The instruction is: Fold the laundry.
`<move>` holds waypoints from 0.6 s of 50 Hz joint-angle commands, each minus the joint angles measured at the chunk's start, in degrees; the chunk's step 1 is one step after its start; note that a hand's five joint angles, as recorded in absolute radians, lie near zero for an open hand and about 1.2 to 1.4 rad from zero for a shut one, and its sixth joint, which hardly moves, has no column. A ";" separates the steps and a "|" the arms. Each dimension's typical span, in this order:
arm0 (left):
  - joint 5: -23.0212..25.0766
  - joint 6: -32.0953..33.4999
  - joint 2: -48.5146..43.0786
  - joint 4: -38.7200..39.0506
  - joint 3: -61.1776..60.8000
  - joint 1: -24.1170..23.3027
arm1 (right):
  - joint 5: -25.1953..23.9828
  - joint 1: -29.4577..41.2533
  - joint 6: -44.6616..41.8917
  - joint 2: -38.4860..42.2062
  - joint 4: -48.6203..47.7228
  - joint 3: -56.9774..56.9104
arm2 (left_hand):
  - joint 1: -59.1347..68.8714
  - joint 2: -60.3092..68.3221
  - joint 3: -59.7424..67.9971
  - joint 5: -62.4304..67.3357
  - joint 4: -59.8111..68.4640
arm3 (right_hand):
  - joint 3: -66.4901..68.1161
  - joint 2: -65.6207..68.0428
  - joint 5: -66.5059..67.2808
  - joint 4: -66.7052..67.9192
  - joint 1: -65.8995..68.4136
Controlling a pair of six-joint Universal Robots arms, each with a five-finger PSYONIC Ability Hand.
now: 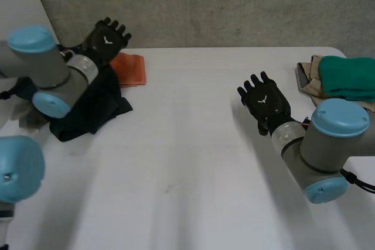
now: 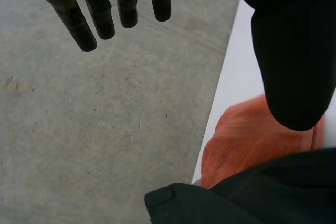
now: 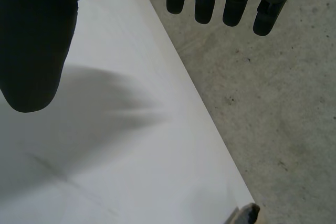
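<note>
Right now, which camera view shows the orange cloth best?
The head view: the orange cloth lies flat on the table, its outline mostly clear beside the black garment. The left wrist view gives a part, overlapped by that garment; the right wrist view, a tiny orange sliver.

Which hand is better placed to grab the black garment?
Probably left: the left hand, open, hangs beside the black garment and orange cloth; the right hand, open, is over bare table, farther off.
</note>
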 commanded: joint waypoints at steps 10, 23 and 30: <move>-0.96 -3.96 6.80 -19.14 -11.97 6.89 | 0.20 0.64 1.31 -0.13 0.08 0.03 | -0.17 -0.84 -1.06 -0.23 0.36 | -1.88 -1.89 -3.16 -2.22 -2.99; 1.68 0.62 1.70 -13.18 -12.24 9.62 | 0.20 0.82 1.04 0.22 0.00 0.12 | 13.10 12.43 12.20 13.03 13.62 | -1.88 -1.89 -3.16 -2.22 -2.99; 1.59 1.76 -1.29 -8.95 -10.92 9.18 | 0.28 0.47 0.95 0.48 0.00 0.03 | 19.34 18.67 18.45 19.28 19.87 | -1.88 -1.89 -3.16 -2.22 -2.99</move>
